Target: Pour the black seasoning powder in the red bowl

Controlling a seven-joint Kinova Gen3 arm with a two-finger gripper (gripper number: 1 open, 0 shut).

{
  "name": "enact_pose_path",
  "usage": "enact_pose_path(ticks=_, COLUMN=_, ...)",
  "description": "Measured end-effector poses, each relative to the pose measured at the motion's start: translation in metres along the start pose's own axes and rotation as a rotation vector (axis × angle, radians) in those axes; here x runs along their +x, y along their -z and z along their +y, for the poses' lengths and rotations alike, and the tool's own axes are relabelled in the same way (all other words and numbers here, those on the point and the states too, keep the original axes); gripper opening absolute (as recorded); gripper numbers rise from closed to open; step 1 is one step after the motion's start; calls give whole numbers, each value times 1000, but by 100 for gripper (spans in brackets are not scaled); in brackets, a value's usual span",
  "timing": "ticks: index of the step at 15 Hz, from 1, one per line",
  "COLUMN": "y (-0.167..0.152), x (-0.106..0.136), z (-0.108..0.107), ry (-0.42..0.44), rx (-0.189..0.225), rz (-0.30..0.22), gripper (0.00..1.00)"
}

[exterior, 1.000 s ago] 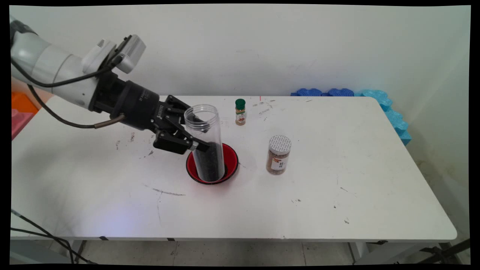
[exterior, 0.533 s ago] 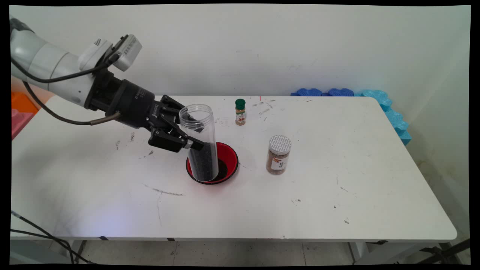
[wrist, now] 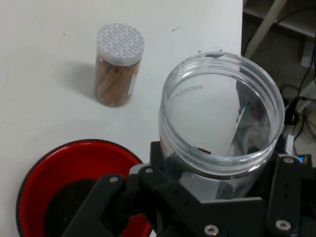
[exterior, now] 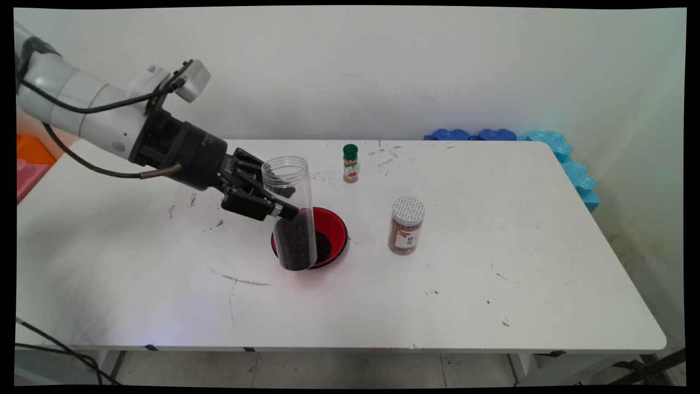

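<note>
The tall jar (exterior: 290,213) in the black gripper (exterior: 284,205) looks like clear, smooth plastic with a ribbed threaded rim, its lower part dark with a grainy black fill, and the gripper's linkage is matt black with small bright metal screws. The bowl (exterior: 334,232) is glossy red with a thin black rim and holds a matt, coarse black heap. The table (exterior: 492,246) is smooth white and scuffed with dark marks, while the 2 smaller jars look like clear plastic, one (exterior: 406,225) with a white patterned lid and a paper label, the other (exterior: 350,163) with a glossy green cap.

Even, fairly bright light falls from above — soft shadows sit close beneath the clear jar (exterior: 290,213) and the spice jar (exterior: 406,225). The hand view is sharp, with pale glare on the jar's rim.
</note>
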Motion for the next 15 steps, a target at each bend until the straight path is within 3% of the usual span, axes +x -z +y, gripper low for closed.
enact_pose_path(ticks=5, y=-6, x=-5, z=-9, ry=117, rx=-11, rz=8, gripper=0)
enact_pose_path(ticks=15, y=-14, x=-18, z=-20, ry=493, rx=-12, rz=33, gripper=0)
